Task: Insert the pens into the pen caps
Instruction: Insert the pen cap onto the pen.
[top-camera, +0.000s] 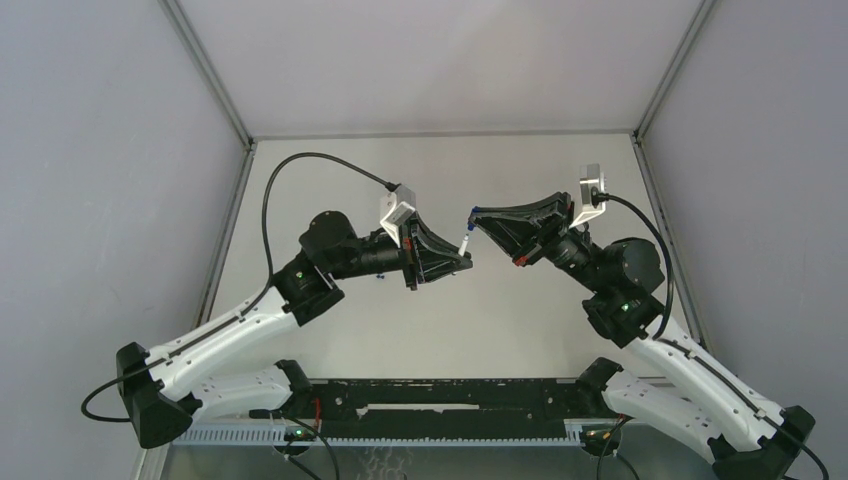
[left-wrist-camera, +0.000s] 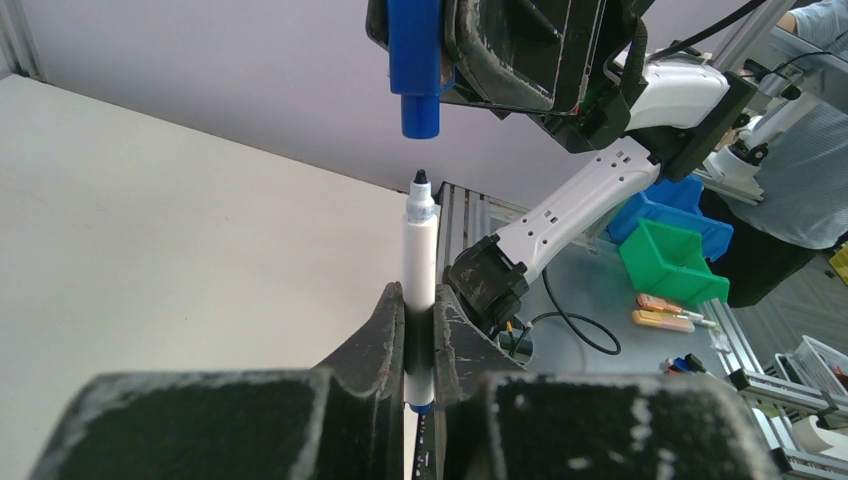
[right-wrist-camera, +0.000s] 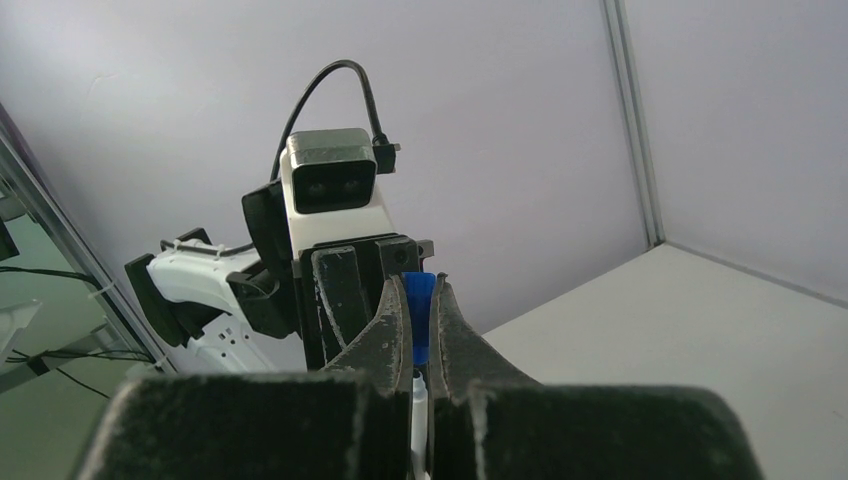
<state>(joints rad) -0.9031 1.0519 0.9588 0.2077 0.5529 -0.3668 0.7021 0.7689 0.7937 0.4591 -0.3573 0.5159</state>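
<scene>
My left gripper (left-wrist-camera: 421, 325) is shut on a white pen (left-wrist-camera: 420, 255) and holds it above the table with its dark tip pointing at the cap. My right gripper (right-wrist-camera: 420, 320) is shut on a blue pen cap (right-wrist-camera: 418, 315), whose open end faces the pen tip. In the left wrist view the cap (left-wrist-camera: 414, 65) sits just beyond the tip, with a small gap between them. In the top view the pen (top-camera: 466, 240) and cap (top-camera: 475, 213) meet between the left gripper (top-camera: 462, 258) and the right gripper (top-camera: 478, 214). Other markers lie beyond the table edge.
The table (top-camera: 500, 320) is walled by grey panels on three sides. A small blue thing (top-camera: 380, 277) lies under the left arm. Beyond the table edge the left wrist view shows green (left-wrist-camera: 670, 262) and blue bins (left-wrist-camera: 665, 205) and loose markers (left-wrist-camera: 665, 312).
</scene>
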